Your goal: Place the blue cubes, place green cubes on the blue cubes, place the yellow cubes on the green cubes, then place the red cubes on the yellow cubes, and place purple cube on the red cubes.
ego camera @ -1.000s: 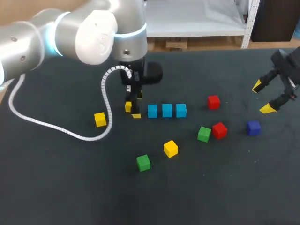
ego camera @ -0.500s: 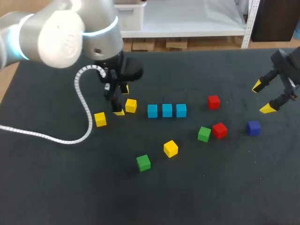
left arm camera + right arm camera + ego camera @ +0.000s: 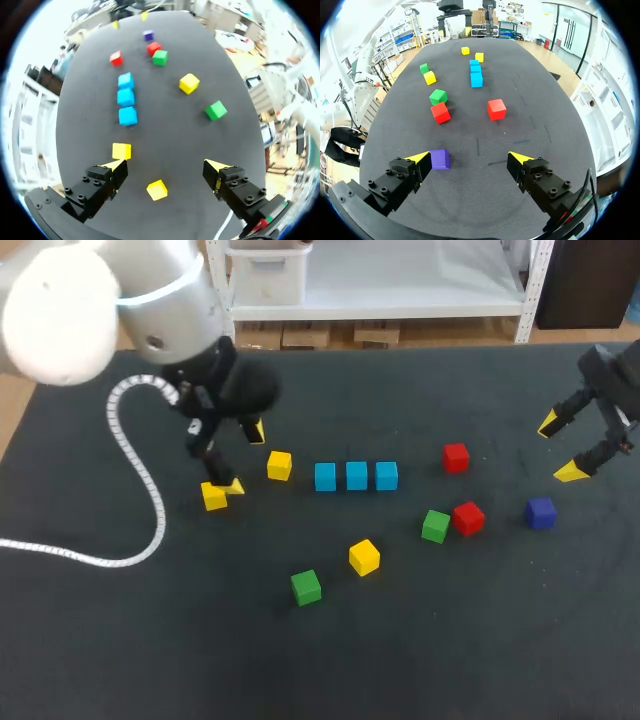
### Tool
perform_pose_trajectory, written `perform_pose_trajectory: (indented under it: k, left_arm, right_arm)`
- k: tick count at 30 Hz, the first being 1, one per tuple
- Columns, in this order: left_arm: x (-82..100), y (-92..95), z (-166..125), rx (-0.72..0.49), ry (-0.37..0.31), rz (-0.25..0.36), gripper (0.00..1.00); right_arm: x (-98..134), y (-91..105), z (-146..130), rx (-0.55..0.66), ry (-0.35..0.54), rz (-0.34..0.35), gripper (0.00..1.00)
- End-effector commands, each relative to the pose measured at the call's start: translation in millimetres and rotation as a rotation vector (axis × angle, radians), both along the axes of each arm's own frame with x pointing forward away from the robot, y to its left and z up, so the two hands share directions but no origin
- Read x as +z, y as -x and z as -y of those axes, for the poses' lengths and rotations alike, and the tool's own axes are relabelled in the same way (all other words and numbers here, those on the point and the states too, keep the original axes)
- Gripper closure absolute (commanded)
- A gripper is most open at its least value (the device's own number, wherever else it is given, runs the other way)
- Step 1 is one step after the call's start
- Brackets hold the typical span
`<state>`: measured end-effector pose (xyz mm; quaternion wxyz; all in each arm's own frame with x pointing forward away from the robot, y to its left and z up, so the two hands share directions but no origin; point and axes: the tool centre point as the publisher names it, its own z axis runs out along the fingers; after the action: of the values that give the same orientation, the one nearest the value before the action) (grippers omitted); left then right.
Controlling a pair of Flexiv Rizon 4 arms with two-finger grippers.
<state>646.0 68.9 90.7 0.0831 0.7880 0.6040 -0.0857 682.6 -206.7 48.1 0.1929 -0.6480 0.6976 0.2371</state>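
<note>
Near the table's (image 3: 120,640) left edge, the left fingers (image 3: 107,177), spread wide, hover empty well above the table, with yellow cubes (image 3: 157,189) lying below them.

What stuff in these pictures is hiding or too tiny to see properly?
- Head view: the right arm is cut off by the edge, so little more than the right pincer shows.
- Head view: the left arm covers part of the table under it.
- Left wrist view: the purple cube is far off and too small for any detail.
</note>
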Motion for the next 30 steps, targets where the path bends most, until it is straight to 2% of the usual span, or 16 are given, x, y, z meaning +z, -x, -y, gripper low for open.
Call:
perform_pose_trajectory:
  k: [1,3,5,9,14,16,20,22,26,30]
  left_arm:
    - [8.6,18.5,-12.6,-0.281,0.135,0.162,0.0]
    - [8.7,27.1,-11.7,-0.426,0.169,0.176,0.0]
    - [7.9,36.2,-10.9,-0.562,0.155,0.191,0.0]
    - [6.8,51.5,-8.7,-0.706,0.177,0.184,0.0]
    - [7.8,72.4,4.2,-0.949,0.242,0.179,0.0]
    - [7.0,78.5,9.2,-1.03,0.247,0.18,0.0]
    - [2.8,79.7,13.9,-1.054,0.251,0.169,0.0]
    - [-1.1,70.8,9.4,-0.961,0.282,0.163,0.0]
    - [2.2,49.3,-3.4,-0.858,0.2,0.222,0.0]
    - [12.2,44.4,-8.8,-0.911,0.215,0.258,0.0]
  right_arm:
    - [-0.3,-0.3,-0.1,0.001,-0.001,0.0,0.0]
    - [-0.3,-0.3,-0.1,0.001,-0.001,0.0,0.0]
    - [-0.3,-0.3,-0.1,0.001,-0.001,0.0,0.0]
    - [-0.3,-0.3,-0.1,0.001,-0.001,0.0,0.0]
    - [-0.3,-0.3,-0.1,0.001,-0.001,0.0,0.0]
    - [-0.3,-0.3,-0.1,0.001,-0.001,0.0,0.0]
    - [-0.3,-0.3,-0.1,0.001,-0.001,0.0,0.0]
    - [-0.3,-0.3,-0.1,0.001,-0.001,0.0,0.0]
    - [-0.3,-0.3,-0.1,0.001,-0.001,0.0,0.0]
    - [-0.3,-0.3,-0.1,0.001,-0.001,0.0,0.0]
